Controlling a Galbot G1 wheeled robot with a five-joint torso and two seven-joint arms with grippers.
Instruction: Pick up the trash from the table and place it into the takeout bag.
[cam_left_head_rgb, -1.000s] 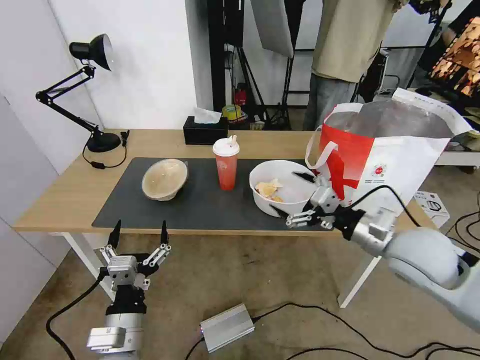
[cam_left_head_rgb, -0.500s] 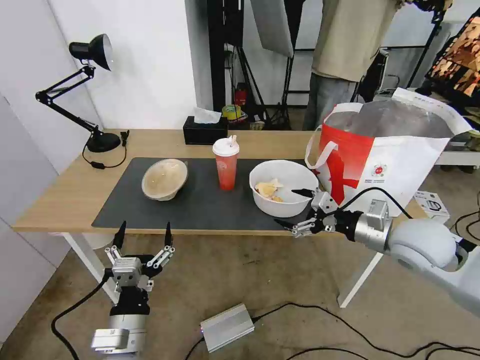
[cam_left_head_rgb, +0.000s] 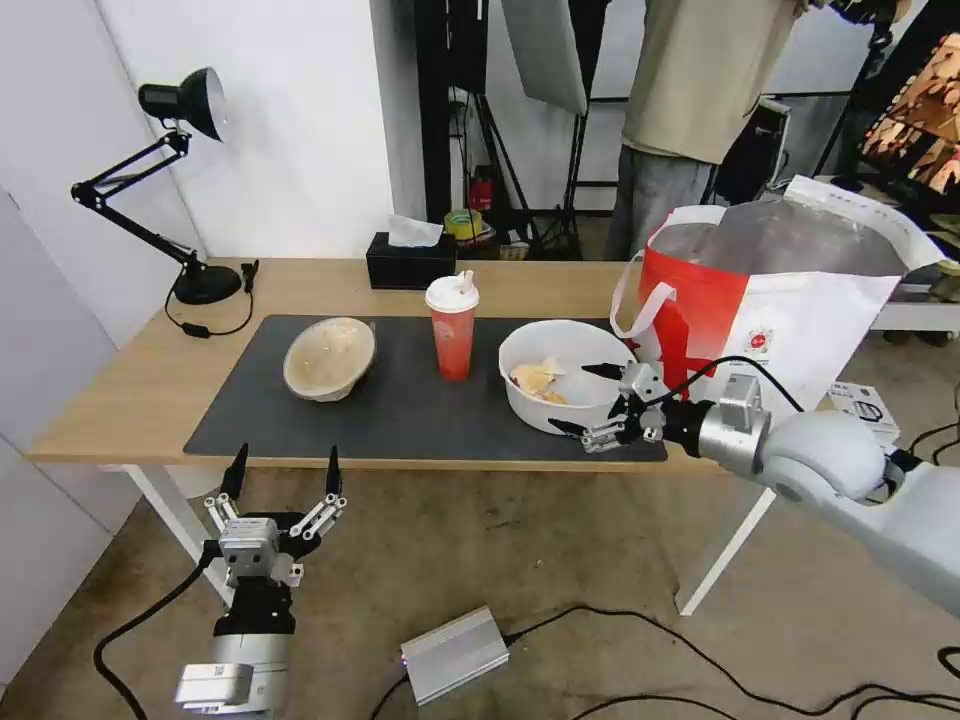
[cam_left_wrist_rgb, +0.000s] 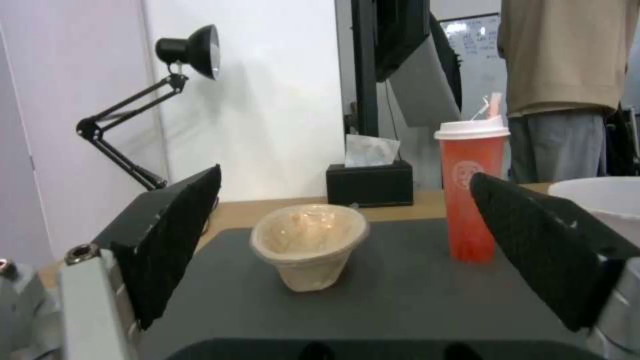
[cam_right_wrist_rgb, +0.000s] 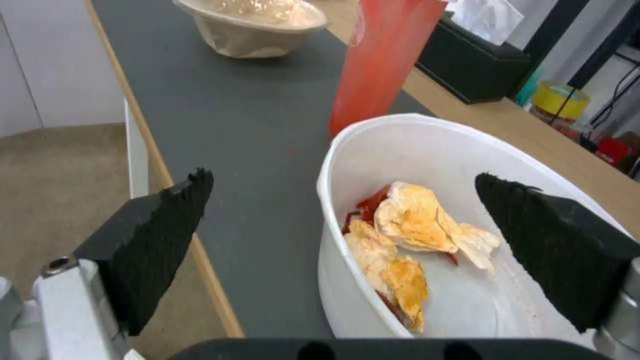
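Head view: the right gripper is being held with jaws spread wide at the near right rim of the white round bowl, which is sitting with yellowish scraps on the dark grey mat of the desk, just beside the takeout bag. The left gripper is being held in front of the desk's front edge, jaws open and gripping nothing, while the red drink cup and beige bowl are resting on the mat.

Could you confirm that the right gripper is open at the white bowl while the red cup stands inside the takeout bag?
Not quite: the red cup stands on the table's mat, as the head view shows. The right gripper is indeed open at the white bowl, beside the takeout bag.
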